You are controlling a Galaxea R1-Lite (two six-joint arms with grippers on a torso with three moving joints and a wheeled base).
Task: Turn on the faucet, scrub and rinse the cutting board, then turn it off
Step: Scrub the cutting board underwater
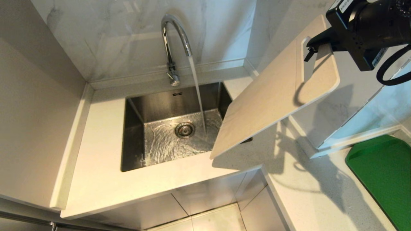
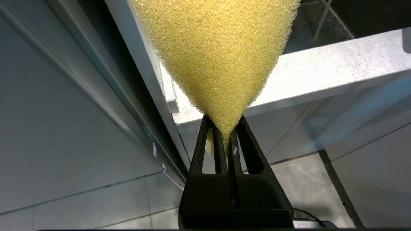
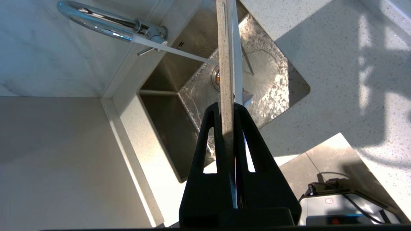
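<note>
One sink (image 1: 135, 134), faucet (image 1: 175, 35) water pooling inside

This is a kitchen. A steel sink (image 1: 138, 128) is sunk into a pale speckled table (image 1: 96, 179) that runs into a corner and turns along the right wall. A chrome faucet (image 1: 175, 35) rises at the sink's back edge, and water runs from it into the basin near the drain (image 1: 185, 129). Marble-look panels (image 1: 112, 38) line the walls behind the sink as a backsplash. A board (image 1: 273, 96) hangs tilted over the sink's right edge, and a green mat (image 1: 382, 173) lies on the table at the far right. Below the table's front edge the floor (image 1: 221, 218) is tiled.
</note>
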